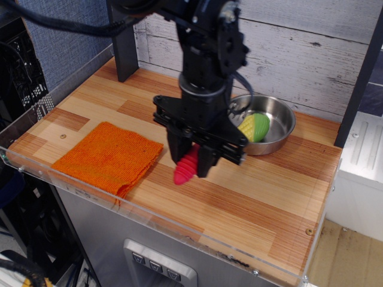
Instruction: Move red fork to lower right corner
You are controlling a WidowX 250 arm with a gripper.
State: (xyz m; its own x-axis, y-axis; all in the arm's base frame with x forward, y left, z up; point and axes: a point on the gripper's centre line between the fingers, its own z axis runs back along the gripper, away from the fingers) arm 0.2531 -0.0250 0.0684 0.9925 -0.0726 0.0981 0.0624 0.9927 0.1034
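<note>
Gripper (pixel 192 162): I see its jaws clamped on the red fork (pixel 187 166).
Red fork: ribbed handle pointing down, above mid-table.
Lower right corner (pixel 299 239): well apart, to the near right.

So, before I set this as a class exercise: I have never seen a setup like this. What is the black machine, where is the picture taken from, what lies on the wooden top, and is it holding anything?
The black machine is a single robot arm; at its lower end is a gripper, two jaws that pinch things. There is one view, from a camera placed above and in front of the table, looking down at an angle.

The jaws are shut on the red fork. Only its ribbed red handle shows, sticking out below; the tines are hidden.

On the striped wooden tabletop lie an orange cloth on the left and a steel pan at the back, holding a toy corn cob. A clear plastic rim runs along the front edge. The lower right corner, where the fork should go, has a small screw.
</note>
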